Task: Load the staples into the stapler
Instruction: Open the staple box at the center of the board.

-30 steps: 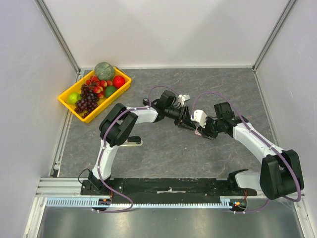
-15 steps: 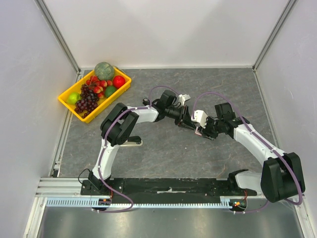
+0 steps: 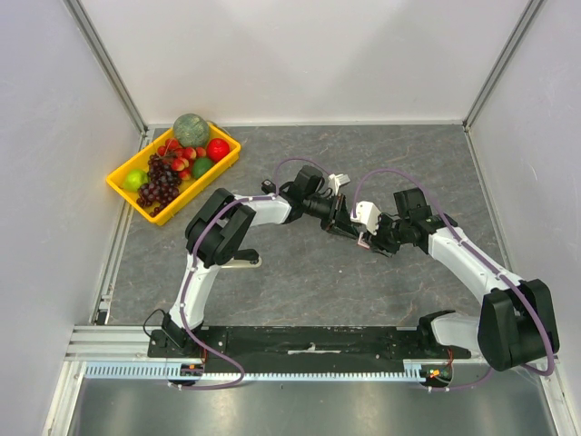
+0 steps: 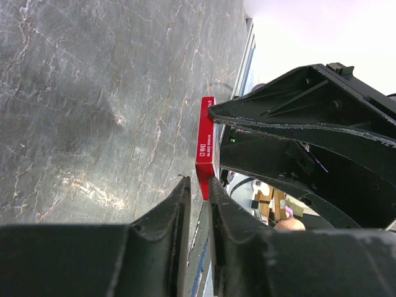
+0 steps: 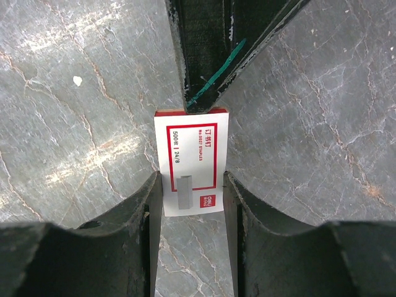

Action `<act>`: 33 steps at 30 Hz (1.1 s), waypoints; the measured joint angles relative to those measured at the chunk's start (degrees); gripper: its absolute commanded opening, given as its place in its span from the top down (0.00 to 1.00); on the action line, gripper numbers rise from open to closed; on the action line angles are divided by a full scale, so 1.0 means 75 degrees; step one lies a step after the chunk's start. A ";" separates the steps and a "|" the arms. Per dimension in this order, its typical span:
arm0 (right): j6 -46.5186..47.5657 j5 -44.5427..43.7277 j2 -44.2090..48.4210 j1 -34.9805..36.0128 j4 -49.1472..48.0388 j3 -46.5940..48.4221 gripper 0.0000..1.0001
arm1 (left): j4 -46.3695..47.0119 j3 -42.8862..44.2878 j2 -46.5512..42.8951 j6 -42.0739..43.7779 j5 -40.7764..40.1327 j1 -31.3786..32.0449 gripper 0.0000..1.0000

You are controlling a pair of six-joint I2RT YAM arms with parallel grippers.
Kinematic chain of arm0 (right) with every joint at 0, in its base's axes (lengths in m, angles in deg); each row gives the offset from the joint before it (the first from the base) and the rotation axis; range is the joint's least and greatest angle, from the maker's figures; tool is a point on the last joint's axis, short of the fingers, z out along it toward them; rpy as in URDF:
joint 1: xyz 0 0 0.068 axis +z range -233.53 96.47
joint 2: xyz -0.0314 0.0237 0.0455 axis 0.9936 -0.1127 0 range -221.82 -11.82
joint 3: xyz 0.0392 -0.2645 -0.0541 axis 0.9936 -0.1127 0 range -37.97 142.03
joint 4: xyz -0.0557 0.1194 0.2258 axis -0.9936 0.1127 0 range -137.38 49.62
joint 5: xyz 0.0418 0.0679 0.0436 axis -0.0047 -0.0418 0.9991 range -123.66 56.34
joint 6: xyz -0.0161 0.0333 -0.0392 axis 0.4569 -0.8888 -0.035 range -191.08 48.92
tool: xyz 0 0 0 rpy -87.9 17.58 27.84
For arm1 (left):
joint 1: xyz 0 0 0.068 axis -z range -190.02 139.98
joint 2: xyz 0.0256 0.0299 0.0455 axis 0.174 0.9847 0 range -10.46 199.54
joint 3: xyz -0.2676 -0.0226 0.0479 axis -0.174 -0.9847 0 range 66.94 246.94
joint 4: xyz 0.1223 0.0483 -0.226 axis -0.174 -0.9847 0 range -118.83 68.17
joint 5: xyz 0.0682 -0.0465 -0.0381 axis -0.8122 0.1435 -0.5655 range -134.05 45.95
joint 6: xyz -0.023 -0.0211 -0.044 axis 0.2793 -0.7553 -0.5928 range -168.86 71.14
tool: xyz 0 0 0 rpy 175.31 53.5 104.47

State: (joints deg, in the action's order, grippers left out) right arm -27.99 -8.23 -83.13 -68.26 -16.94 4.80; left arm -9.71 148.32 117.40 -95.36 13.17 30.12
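At the far left of the top view a yellow tray [image 3: 202, 181] of fruit sits well apart from the work. Nearer in, a pale object [image 3: 241, 262] lies half hidden under the left arm's elbow; it may be the stapler, but we cannot tell from here. Moving right, the left gripper [image 4: 199, 189] meets the right one above the middle of the grey table [image 5: 322, 111]. Its fingers [image 5: 199, 55] stand narrow, converging on the far end of the staple box [image 5: 192, 154], which shows edge-on as a thin red strip in the left wrist view. We cannot tell whether they already press on that end or only bracket it. The flat white-and-red box is where the staples are, and no bare strip shows yet. Rightmost, the right gripper [image 5: 192, 185] holds the box's near end, one finger [image 5: 151, 207] against each long side at a middling spread, keeping it lifted off the table. We judge the task to be early: the step in hand is opening the box, with one gripper steadying the sleeve while the other takes the inner tray's end. Next we would need a firm pinch on that end alone, not the sleeve, then a straight pull along the box's length while the right grip stays fixed, so the tray slides out without spilling.
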 measured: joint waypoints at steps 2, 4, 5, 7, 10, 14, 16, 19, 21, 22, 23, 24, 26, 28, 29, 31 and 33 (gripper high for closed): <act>0.0000 0.0000 0.0003 0.0000 -0.0015 0.0000 0.62 | 0.0000 0.0000 0.0000 -0.0003 0.0009 0.0003 0.84; 0.0000 -0.0003 0.0003 0.0000 -0.0017 0.0000 0.63 | 0.0000 0.0000 0.0000 -0.0006 0.0017 0.0012 0.84; 0.0000 -0.0003 0.0003 0.0000 -0.0015 0.0000 0.62 | 0.0003 0.0000 0.0000 -0.0006 0.0017 0.0012 0.84; 0.0000 -0.0009 0.0003 0.0000 -0.0017 0.0000 0.62 | 0.0003 0.0000 0.0000 -0.0006 0.0020 0.0015 0.84; 0.0000 -0.0009 0.0003 0.0000 -0.0023 0.0000 0.62 | 0.0003 0.0003 0.0000 -0.0006 0.0020 0.0012 0.84; 0.0000 -0.0006 0.0003 0.0000 -0.0026 0.0000 0.63 | 0.0003 0.0003 0.0000 -0.0006 0.0023 0.0012 0.84; -0.0006 -0.0006 0.0003 0.0000 -0.0026 0.0000 0.62 | 0.0006 0.0003 0.0000 -0.0009 0.0038 0.0015 0.83; -0.0015 -0.0006 0.0003 0.0000 -0.0026 0.0000 0.62 | 0.0032 0.0003 0.0000 -0.0020 0.0052 0.0020 0.81; -0.0035 -0.0006 0.0003 0.0000 -0.0026 0.0000 0.62 | 0.0047 0.0015 0.0006 -0.0029 0.0052 0.0032 0.80; -0.0050 -0.0006 0.0003 0.0000 -0.0026 0.0000 0.62 | 0.0050 0.0017 0.0006 -0.0032 0.0055 0.0041 0.80; -0.0067 -0.0006 0.0003 0.0000 -0.0026 0.0000 0.62 | 0.0050 0.0026 0.0006 -0.0038 0.0055 0.0050 0.80; -0.0082 -0.0009 0.0003 0.0000 -0.0023 0.0000 0.62 | 0.0052 0.0041 0.0006 -0.0047 0.0055 0.0064 0.80; -0.0108 -0.0017 0.0017 -0.0006 -0.0006 0.0000 0.62 | 0.0052 0.0055 0.0006 -0.0052 0.0058 0.0082 0.80; -0.0143 -0.0035 0.0038 -0.0006 0.0003 0.0000 0.63 | 0.0055 0.0058 0.0006 -0.0055 0.0058 0.0087 0.80; -0.0146 -0.0038 0.0047 -0.0006 0.0006 0.0000 0.63 | 0.0055 0.0064 0.0006 -0.0055 0.0058 0.0090 0.80; -0.0154 -0.0050 0.0052 -0.0006 0.0003 0.0000 0.63 | 0.0058 0.0073 0.0006 -0.0058 0.0058 0.0096 0.80; -0.0181 -0.0058 0.0061 -0.0006 0.0003 0.0000 0.63 | 0.0058 0.0076 0.0009 -0.0058 0.0058 0.0096 0.81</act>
State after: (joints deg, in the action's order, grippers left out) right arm -29.34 -8.66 -82.67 -68.31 -16.92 4.80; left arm -9.27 148.89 117.46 -95.80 13.60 30.84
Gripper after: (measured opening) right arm 0.461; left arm 0.198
